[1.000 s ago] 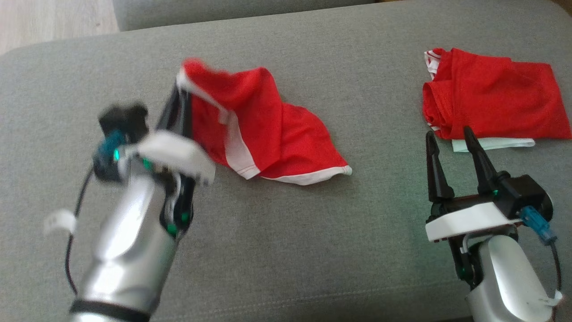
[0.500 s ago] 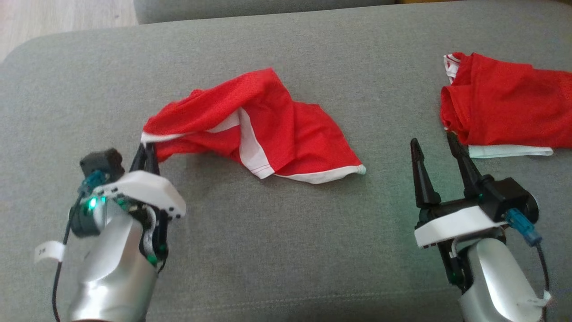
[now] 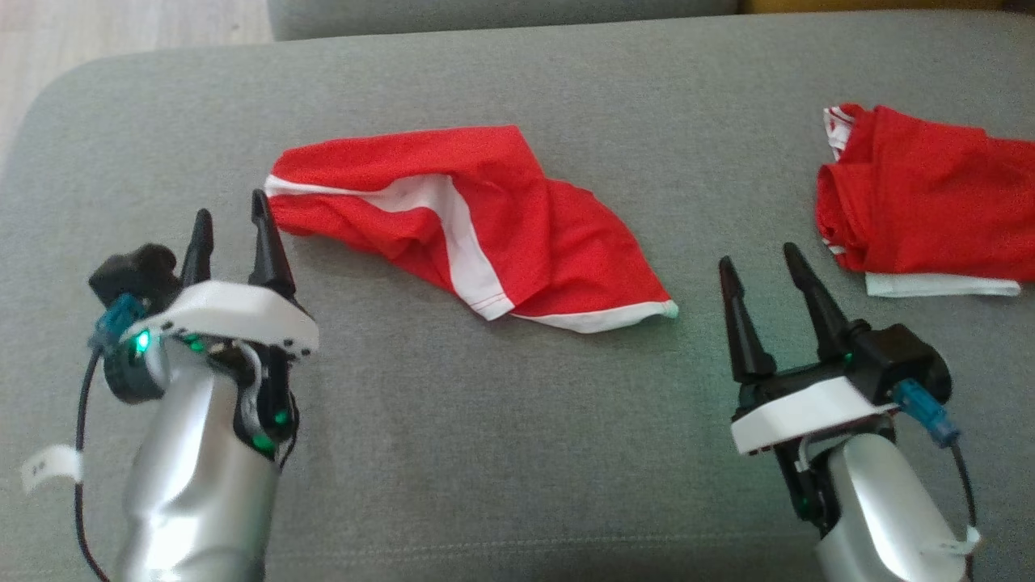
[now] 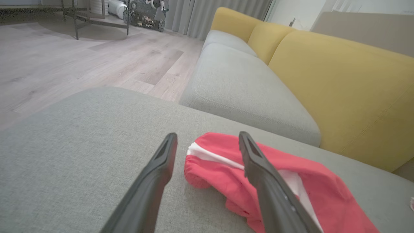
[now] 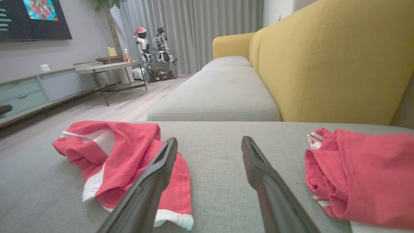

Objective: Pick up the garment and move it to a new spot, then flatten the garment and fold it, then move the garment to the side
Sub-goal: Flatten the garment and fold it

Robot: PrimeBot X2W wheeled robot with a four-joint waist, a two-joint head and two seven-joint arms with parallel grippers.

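Note:
A red garment with white stripes (image 3: 477, 218) (image 4: 278, 181) (image 5: 126, 158) lies crumpled on the grey cushion (image 3: 517, 420), left of centre. My left gripper (image 3: 230, 214) (image 4: 207, 139) stands open just beside the garment's left end, its right finger close to the white-edged hem, nothing between the fingers. My right gripper (image 3: 756, 259) (image 5: 208, 142) is open over bare cushion, between this garment and a second red one.
A second red garment (image 3: 922, 202) (image 5: 362, 174), folded over a pale cloth, lies at the right edge of the cushion. A yellow sofa back (image 5: 323, 58) rises beyond. Another grey seat (image 4: 239, 84) and wood floor (image 4: 64, 61) lie to the left.
My left gripper pulled the garment's end leftward and down to the cushion, then opened and let it go. The garment now lies spread longer. The camera shifted a little; the right gripper stayed open.

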